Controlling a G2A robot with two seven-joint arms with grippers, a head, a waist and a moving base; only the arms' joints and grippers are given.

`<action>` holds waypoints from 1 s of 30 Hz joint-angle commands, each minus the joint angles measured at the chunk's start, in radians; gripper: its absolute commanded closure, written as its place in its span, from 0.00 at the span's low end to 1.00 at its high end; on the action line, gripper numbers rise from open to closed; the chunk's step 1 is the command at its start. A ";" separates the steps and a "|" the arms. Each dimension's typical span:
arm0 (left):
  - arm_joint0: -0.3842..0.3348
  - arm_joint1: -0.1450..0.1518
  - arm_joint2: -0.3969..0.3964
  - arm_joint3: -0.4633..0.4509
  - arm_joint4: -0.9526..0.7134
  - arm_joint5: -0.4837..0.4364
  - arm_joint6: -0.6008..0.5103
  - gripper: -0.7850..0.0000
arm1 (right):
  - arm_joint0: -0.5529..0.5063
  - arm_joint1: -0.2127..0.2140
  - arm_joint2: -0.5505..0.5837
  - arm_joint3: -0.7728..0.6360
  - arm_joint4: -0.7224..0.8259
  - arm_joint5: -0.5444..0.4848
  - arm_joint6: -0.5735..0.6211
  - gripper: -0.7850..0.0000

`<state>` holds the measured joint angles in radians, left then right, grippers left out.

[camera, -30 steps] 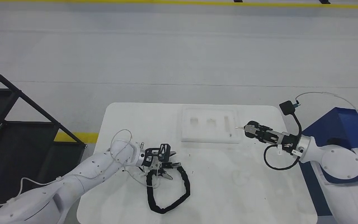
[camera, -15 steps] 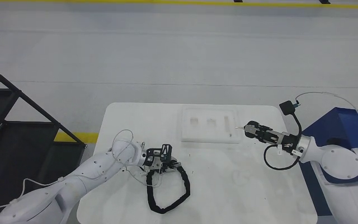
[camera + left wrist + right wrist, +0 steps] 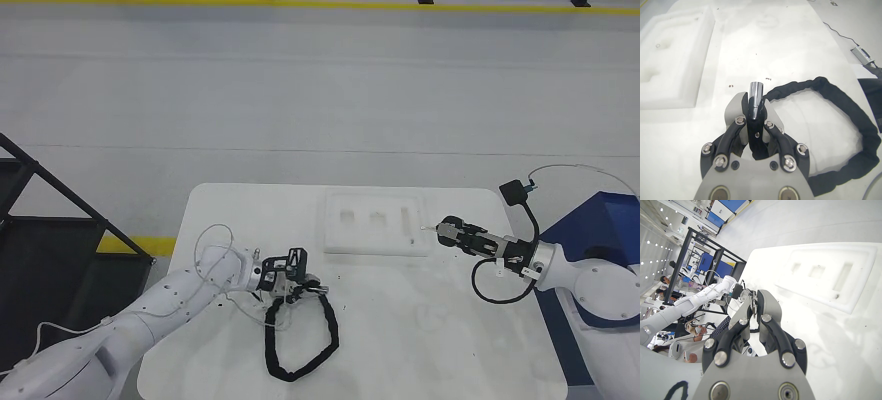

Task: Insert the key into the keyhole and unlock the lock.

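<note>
The lock is a chrome cylinder (image 3: 755, 94) on a black sleeved cable loop (image 3: 857, 117). My left gripper (image 3: 755, 102) is shut on the cylinder, whose metal end sticks out past the fingertips. From above, that gripper (image 3: 295, 272) sits at the table's left-middle, and the cable loop (image 3: 325, 345) lies on the table toward the front edge. My right gripper (image 3: 445, 232) hovers at the right side near the foam tray's corner. It is shut on a small metal key (image 3: 753, 309), with a thin tip (image 3: 427, 229) pointing left.
A white foam tray (image 3: 375, 222) with three shallow pockets lies at the back centre of the white table (image 3: 430, 330). A black cable (image 3: 525, 200) hangs off the right arm. Small dark specks dot the tabletop between the arms.
My left gripper was open and has now closed on the lock cylinder, staying nearly in place. The right arm has held still.
</note>
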<state>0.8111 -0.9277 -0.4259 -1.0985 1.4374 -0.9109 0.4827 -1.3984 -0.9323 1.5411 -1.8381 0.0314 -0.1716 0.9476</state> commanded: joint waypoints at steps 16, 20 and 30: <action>0.016 0.059 -0.089 -0.174 0.008 -0.101 0.321 1.00 | 0.011 0.000 -0.042 -0.025 0.068 0.042 0.090 1.00; -0.007 0.059 -0.082 -0.215 -0.039 -0.101 0.325 1.00 | 0.028 0.001 -0.059 -0.054 0.114 0.073 0.147 1.00; -0.058 0.046 -0.069 -0.301 -0.162 -0.101 0.326 1.00 | 0.017 0.009 -0.051 -0.155 0.101 0.122 0.173 1.00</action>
<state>0.7576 -0.8798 -0.4972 -1.3922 1.2897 -1.0122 0.8081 -1.3786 -0.9239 1.4861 -1.9859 0.1349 -0.0515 1.1237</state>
